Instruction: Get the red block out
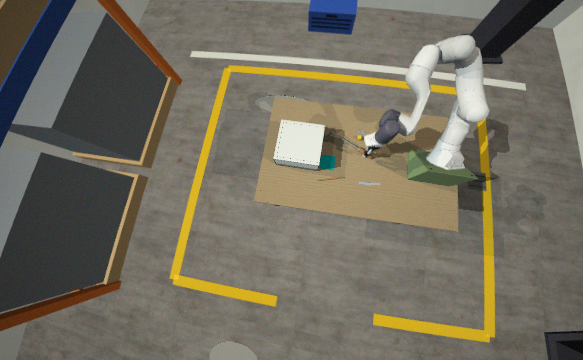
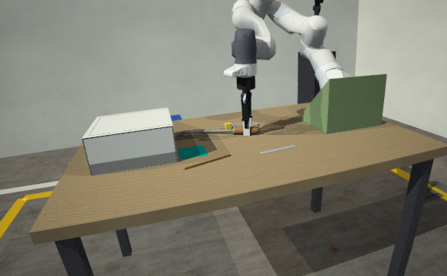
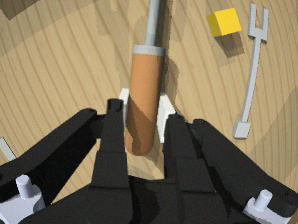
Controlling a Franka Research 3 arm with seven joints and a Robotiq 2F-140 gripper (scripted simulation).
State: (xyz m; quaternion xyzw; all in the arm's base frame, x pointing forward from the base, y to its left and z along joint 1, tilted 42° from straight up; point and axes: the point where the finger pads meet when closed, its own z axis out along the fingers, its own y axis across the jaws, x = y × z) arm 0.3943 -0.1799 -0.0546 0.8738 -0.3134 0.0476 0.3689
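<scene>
My gripper [image 3: 142,102] points straight down at the table and is shut on the brown wooden handle [image 3: 144,96] of a hooked tool. It shows in the side view [image 2: 247,130] too. The tool's grey metal shaft [image 2: 204,132] runs along the table toward the white cabinet [image 2: 131,139] and ends near its open side. The teal square [image 2: 192,152] lies on the table beside the cabinet, half in its shadow. The cabinet also shows from above [image 1: 299,144] with the teal square [image 1: 327,162] at its corner. The red block is hidden from every view.
A small yellow cube [image 3: 224,23] and a light grey fork-ended tool [image 3: 250,72] lie just beyond the handle. A thin wooden stick [image 2: 207,161] and a flat grey bar [image 2: 277,149] lie nearer the front. A green wedge [image 2: 346,103] stands at the arm's base.
</scene>
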